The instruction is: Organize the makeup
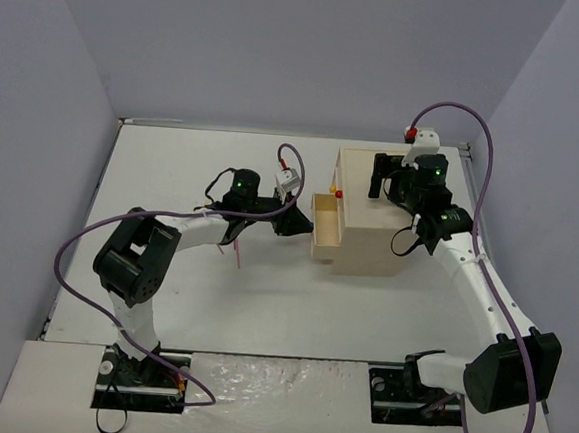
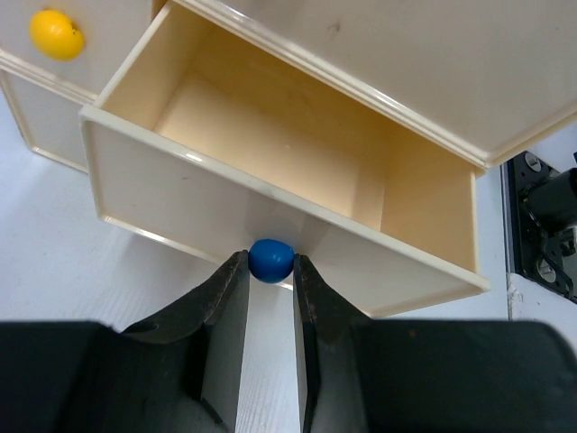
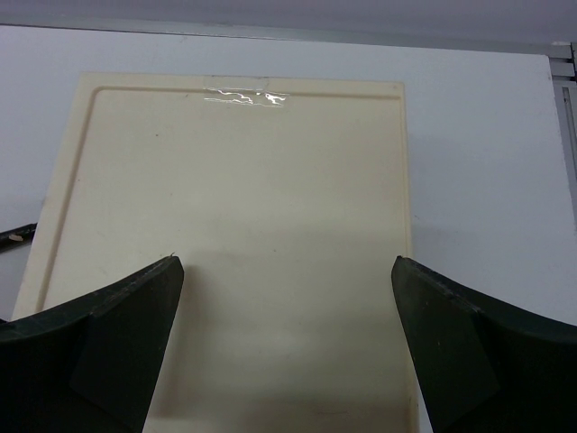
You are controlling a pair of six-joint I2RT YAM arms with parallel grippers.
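The beige wooden drawer box [image 1: 370, 218] stands right of the table's middle. Its lower drawer [image 1: 324, 229] is pulled out to the left and is empty inside [image 2: 270, 135]. My left gripper [image 1: 297, 224] is at the drawer's front, shut on its blue knob [image 2: 270, 260], with one finger on each side [image 2: 225, 307]. My right gripper [image 1: 381, 179] is open and empty, just above the box's flat top [image 3: 270, 180]. Of the makeup, only thin pink pencils show, lying on the table under my left arm. The other cosmetics are out of view.
A yellow knob [image 2: 56, 34] sits on the shut drawer beside the open one, and a red knob [image 1: 340, 194] beside it in the top view. Grey walls close the table on three sides. A purple cable [image 1: 98, 227] loops over my left arm.
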